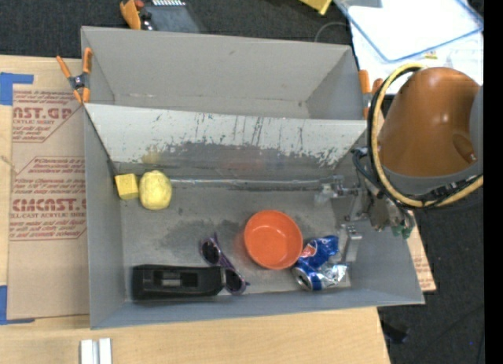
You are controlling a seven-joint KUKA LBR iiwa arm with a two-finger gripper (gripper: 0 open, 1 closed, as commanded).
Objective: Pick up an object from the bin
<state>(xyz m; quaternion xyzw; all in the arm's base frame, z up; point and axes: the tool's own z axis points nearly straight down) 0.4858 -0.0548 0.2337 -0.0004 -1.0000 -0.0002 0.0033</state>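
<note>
My gripper (pixel 339 217) hangs at the right side of the bin, its two fingers spread open with nothing between them. One fingertip (pixel 351 243) points down just above a crushed blue, red and silver can (pixel 318 265) near the front right corner. An orange bowl (pixel 273 239) sits upright directly left of the can, touching it, a short way left of the gripper.
Purple sunglasses (pixel 221 261) lie left of the bowl, against a black boxy device (pixel 177 281) at the front left. A yellow lemon (pixel 156 189) and a yellow block (pixel 126 186) sit at the left wall. The arm's orange cover overhangs the right rim.
</note>
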